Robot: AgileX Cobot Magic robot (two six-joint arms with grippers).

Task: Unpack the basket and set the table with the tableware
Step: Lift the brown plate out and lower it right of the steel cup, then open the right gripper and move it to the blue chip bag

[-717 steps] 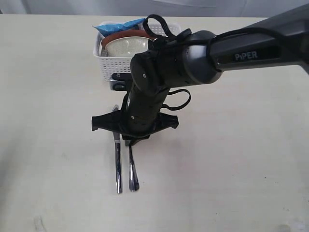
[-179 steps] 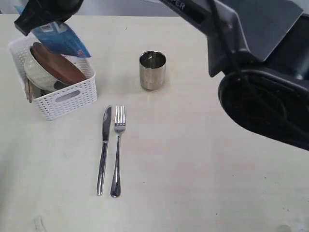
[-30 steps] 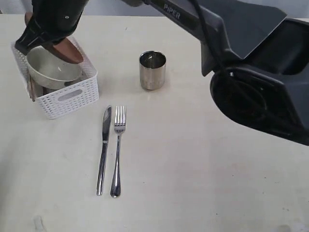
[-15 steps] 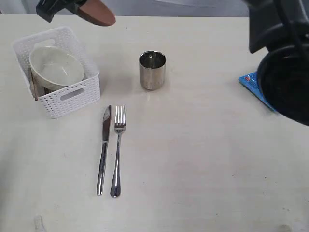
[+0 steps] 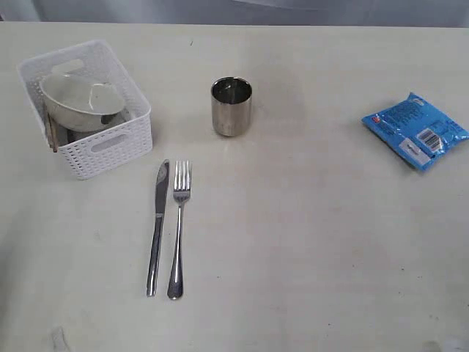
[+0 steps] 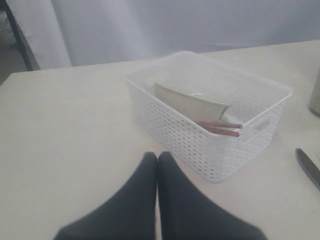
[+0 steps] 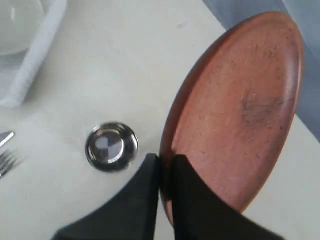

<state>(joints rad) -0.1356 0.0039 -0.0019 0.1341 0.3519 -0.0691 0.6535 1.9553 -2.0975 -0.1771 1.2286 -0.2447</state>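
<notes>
Right pincer [image 7: 165, 159] clamped on brown-red plate [image 7: 240, 100] rim, left pincer [image 6: 157, 156] closed – empty, blue packet [image 5: 415, 130] print unreadable

Ok, quick headcount: one white perforated plastic basket [image 5: 110, 147], one pale greyish round bowl [image 5: 77, 103], two thin wooden chopsticks [image 6: 220, 124], one shiny steel cup [image 5: 231, 106], one steel knife [image 5: 156, 227], one steel fork [image 5: 178, 227], one small brown-red plate [image 7: 240, 110], one blue crinkly snack packet [image 5: 416, 130], and one pale cream tabletop [image 5: 308, 242]. Only the chopsticks come as a pair, everything else is a single.
</notes>
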